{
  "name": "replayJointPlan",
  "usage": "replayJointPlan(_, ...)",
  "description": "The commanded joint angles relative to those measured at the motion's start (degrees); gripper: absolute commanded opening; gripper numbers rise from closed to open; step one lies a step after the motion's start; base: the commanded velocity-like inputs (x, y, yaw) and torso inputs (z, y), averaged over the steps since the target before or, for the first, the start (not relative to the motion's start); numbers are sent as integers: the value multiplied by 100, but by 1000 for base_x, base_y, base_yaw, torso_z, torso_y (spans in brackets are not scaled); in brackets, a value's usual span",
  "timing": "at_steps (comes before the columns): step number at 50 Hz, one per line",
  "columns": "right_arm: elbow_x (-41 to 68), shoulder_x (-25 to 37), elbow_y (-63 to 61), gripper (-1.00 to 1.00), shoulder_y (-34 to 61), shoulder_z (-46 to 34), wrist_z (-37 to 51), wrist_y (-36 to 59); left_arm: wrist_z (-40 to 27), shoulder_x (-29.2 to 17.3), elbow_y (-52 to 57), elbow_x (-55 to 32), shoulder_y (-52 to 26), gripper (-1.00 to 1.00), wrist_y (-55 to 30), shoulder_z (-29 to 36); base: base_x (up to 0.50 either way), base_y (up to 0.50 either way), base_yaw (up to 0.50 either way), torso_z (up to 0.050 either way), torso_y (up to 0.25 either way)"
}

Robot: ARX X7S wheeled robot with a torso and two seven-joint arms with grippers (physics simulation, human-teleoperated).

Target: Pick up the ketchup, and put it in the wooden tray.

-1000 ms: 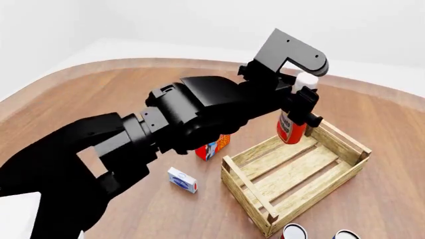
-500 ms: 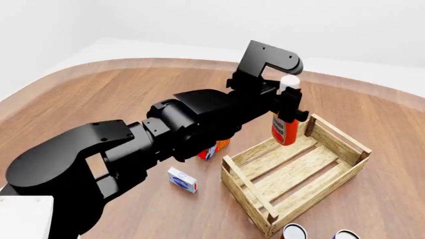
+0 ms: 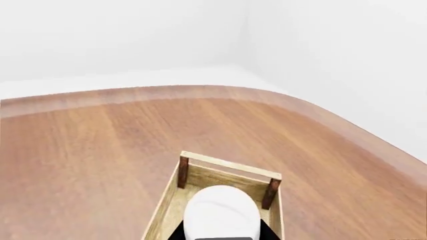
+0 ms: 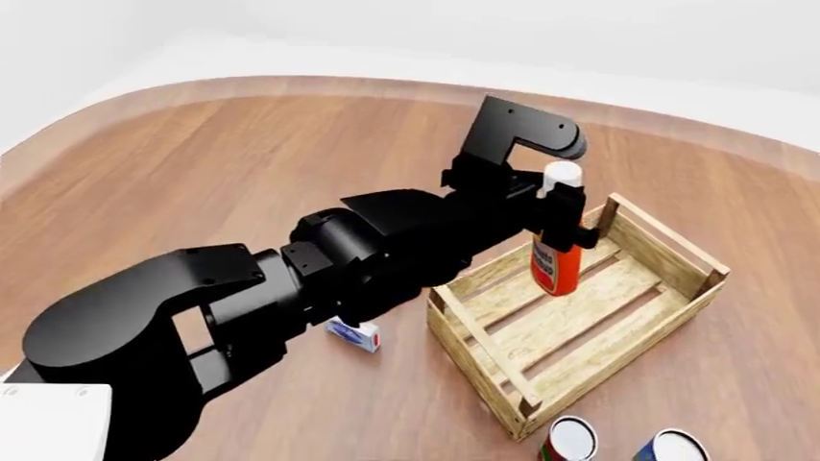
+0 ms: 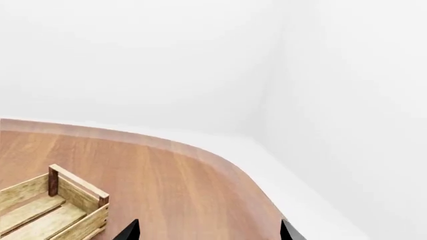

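The left gripper [image 4: 560, 213], jaws clamped on the smooth plastic ketchup [image 4: 555, 261], is now lowering it inside the slatted wooden tray [image 4: 666, 317]; right jaws are standing apart.

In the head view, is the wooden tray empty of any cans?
Yes, the two cans stand on the table outside the wooden tray, near its closest corner; only the held ketchup is over it.

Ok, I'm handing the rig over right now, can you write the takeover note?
Left hand: shut on the orange-red squeeze bottle of ketchup, upright, white cap up.
Right hand: open, empty, off to the side.
Light-wood slatted tray: on the table; the bottle is over its far end, contact with the slats unclear.
Done: pickup and carry to the tray.
Left: lower if needed, release, withdraw the left arm.
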Motion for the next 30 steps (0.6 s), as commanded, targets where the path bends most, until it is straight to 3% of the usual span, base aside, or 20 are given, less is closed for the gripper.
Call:
replayJointPlan(1,-152,-131,8,100,-81,-80,-105,-155,-75,3,75,6,-15,-100,51,-74,0,0,0,0,-123)
replayJointPlan(30,-161,-291,35,100,-224,-271,101,-396,-357,3,284,356,-30,-100,540,-89,-1,0,0,0,-130)
